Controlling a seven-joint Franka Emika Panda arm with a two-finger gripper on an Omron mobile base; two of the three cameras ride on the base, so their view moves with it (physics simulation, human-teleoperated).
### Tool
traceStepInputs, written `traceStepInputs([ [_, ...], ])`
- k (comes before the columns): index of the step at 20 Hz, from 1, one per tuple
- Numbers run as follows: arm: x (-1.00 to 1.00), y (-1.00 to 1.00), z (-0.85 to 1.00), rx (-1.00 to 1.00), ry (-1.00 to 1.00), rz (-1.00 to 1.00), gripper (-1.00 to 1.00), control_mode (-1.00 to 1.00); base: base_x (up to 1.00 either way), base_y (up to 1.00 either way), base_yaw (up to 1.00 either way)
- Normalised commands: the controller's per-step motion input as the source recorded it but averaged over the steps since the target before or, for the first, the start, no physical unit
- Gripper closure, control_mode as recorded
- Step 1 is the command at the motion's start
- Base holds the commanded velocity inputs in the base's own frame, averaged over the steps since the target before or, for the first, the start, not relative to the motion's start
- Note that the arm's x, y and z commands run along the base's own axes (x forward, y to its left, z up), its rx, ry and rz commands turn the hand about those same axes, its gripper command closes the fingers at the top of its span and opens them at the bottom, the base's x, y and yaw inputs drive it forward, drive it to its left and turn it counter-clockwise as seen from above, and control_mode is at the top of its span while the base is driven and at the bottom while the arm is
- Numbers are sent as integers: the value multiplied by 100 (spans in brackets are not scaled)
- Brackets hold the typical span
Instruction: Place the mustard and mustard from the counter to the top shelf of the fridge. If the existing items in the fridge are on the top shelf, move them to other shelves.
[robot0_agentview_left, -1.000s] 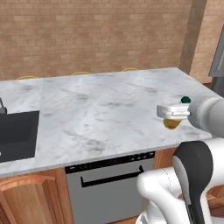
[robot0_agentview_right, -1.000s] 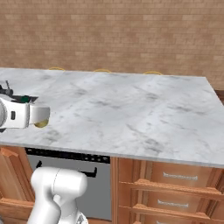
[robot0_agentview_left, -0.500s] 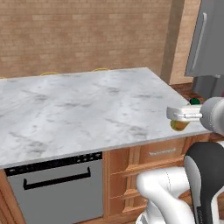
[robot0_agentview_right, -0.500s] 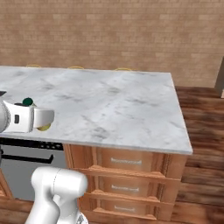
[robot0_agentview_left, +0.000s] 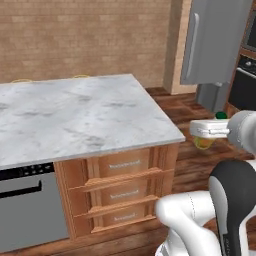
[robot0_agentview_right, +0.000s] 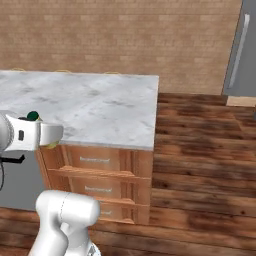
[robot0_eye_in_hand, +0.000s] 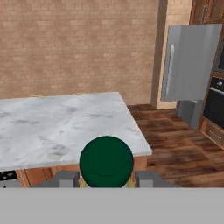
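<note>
My gripper (robot0_eye_in_hand: 107, 179) is shut on a mustard bottle (robot0_eye_in_hand: 106, 162), whose round dark green cap sits between the two grey fingers (robot0_eye_in_hand: 68, 178) in the hand view. In the left base view the gripper (robot0_agentview_left: 200, 136) hangs in the air past the right end of the counter (robot0_agentview_left: 75, 115), with the yellow mustard (robot0_agentview_left: 203, 144) under the hand. The right base view has the gripper (robot0_agentview_right: 48, 136) at the left, over the counter's (robot0_agentview_right: 95, 102) front edge, the cap (robot0_agentview_right: 32, 116) on top. The grey fridge (robot0_eye_in_hand: 188, 61) stands ahead to the right, its door (robot0_agentview_left: 215, 40) swung open; its shelves are hidden.
Wooden drawers (robot0_agentview_left: 120, 190) and a dishwasher (robot0_agentview_left: 25, 210) front the counter. A dark wall oven (robot0_agentview_left: 245, 75) stands right of the fridge. Wooden floor (robot0_agentview_right: 200, 145) lies open between the counter and the fridge (robot0_agentview_right: 242, 50). A brick wall runs behind.
The whole picture has slid left as the base moved right: the sink has left the view and the fridge has come in. The mustard stays in the shut gripper.
</note>
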Motion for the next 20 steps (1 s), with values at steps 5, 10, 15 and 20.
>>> traceStepInputs([
  [5,0,0,0,0,0,0,100,100,-35,-100,-1],
  [10,0,0,0,0,0,0,100,100,35,-100,0],
  [15,0,0,0,0,0,0,100,100,90,-100,3],
  [20,0,0,0,0,0,0,100,100,100,-94,14],
])
